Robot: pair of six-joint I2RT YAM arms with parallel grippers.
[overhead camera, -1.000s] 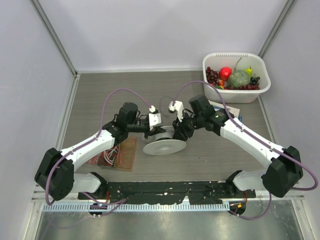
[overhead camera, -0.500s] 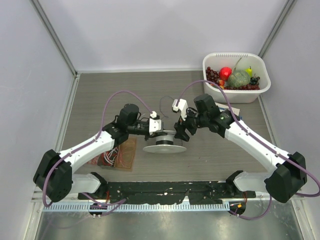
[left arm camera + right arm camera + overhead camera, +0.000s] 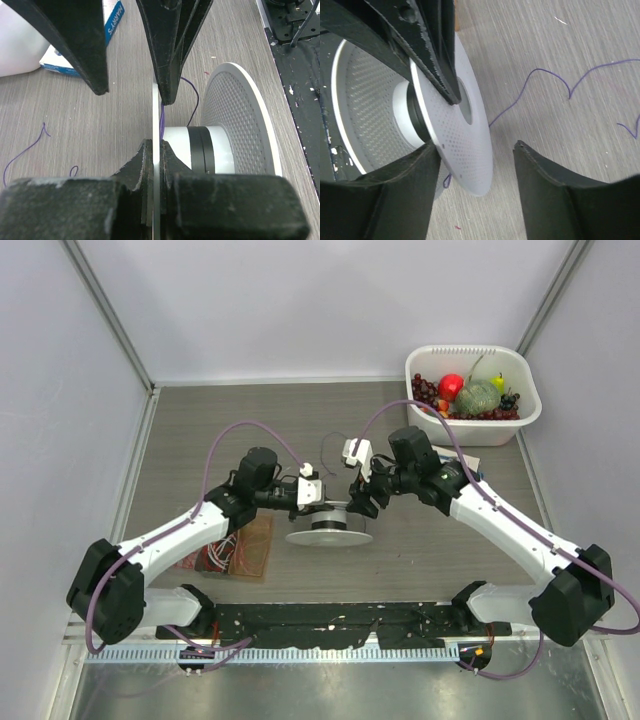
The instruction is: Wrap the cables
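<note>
The round white perforated spool is held up off the table by my left gripper. My left gripper is shut on the thin edge of the spool's upper flange, seen edge-on in the left wrist view. My right gripper is open, its fingers straddling that same flange without closing on it. The thin dark wire trails loose over the table beyond the spool, and shows as a thread from above. A dark band sits on the hub.
A white bin of toy fruit stands at the back right. A blue-and-white box lies under the right arm. A brown board with red wires lies left of the spool, under the left arm.
The spool has gone from tilted to flatter over the last second. My right gripper has drawn slightly back and up, and my left gripper has shifted a little with the flange.
</note>
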